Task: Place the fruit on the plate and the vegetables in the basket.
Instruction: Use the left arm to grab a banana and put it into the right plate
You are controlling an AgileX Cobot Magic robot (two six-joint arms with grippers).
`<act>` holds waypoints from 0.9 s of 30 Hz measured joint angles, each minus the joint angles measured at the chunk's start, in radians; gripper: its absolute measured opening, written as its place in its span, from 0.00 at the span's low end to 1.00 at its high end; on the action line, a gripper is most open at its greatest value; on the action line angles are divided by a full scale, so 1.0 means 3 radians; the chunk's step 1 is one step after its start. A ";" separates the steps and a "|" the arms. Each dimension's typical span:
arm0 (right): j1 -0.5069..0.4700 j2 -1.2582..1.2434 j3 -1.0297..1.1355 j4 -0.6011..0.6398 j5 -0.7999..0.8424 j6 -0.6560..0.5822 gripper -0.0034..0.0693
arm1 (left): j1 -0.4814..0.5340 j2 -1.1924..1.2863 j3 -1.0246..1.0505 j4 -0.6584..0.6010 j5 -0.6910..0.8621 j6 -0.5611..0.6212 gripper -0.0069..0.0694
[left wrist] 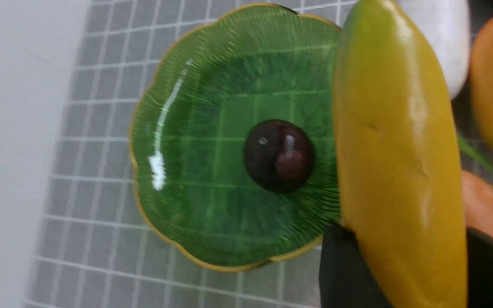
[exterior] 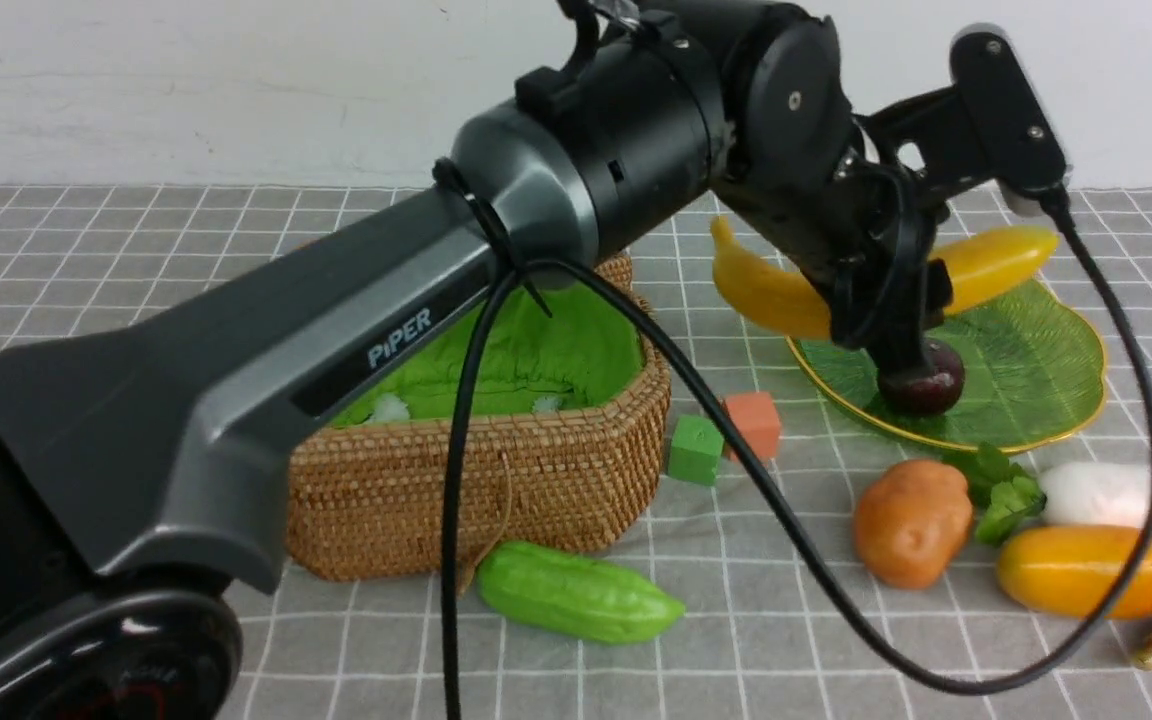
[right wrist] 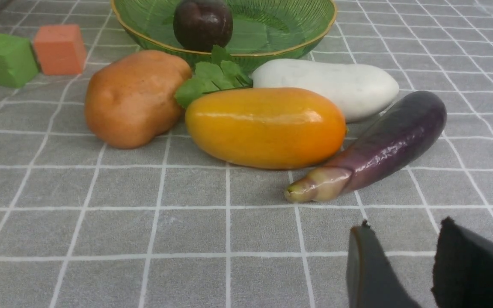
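Left gripper (left wrist: 415, 269) is clamping the banana (left wrist: 396, 141), holding it over one edge of the plate (left wrist: 186, 128), and the plum (left wrist: 278, 155) is sitting in the plate's middle. Right gripper (right wrist: 426, 265) is hovering low over the counter (right wrist: 101, 231), jaws standing apart and gripping nothing. The mango (right wrist: 265, 126) is lying on the counter between potato (right wrist: 133, 98) and eggplant (right wrist: 392, 137), with the radish (right wrist: 336, 85) just behind it

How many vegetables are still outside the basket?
4: gourd in front of the basket; potato, radish and eggplant on the near side of the plate. The left arm hides part of the basket.
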State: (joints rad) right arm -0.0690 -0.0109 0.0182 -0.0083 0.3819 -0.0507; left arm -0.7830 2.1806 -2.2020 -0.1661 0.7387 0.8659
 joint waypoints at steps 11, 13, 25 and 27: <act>0.0000 0.0000 0.0000 0.0000 0.0000 0.0000 0.38 | -0.0023 0.0745 -0.0002 -0.0831 -0.1278 0.0875 0.49; 0.0000 0.0000 0.0000 0.0000 0.0000 0.0000 0.38 | -0.0038 0.0851 -0.0002 -0.0916 -0.1477 0.0914 0.49; 0.0000 0.0000 0.0000 0.0000 0.0000 0.0000 0.38 | -0.0049 0.0975 -0.0002 -0.1206 -0.1803 0.0947 0.52; 0.0000 0.0000 0.0000 0.0000 0.0000 0.0000 0.38 | -0.0049 0.0975 -0.0002 -0.1260 -0.1819 0.0947 0.65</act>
State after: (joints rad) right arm -0.0690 -0.0109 0.0182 -0.0083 0.3819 -0.0507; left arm -0.7977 2.4729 -2.2027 -0.5440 0.1930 1.1502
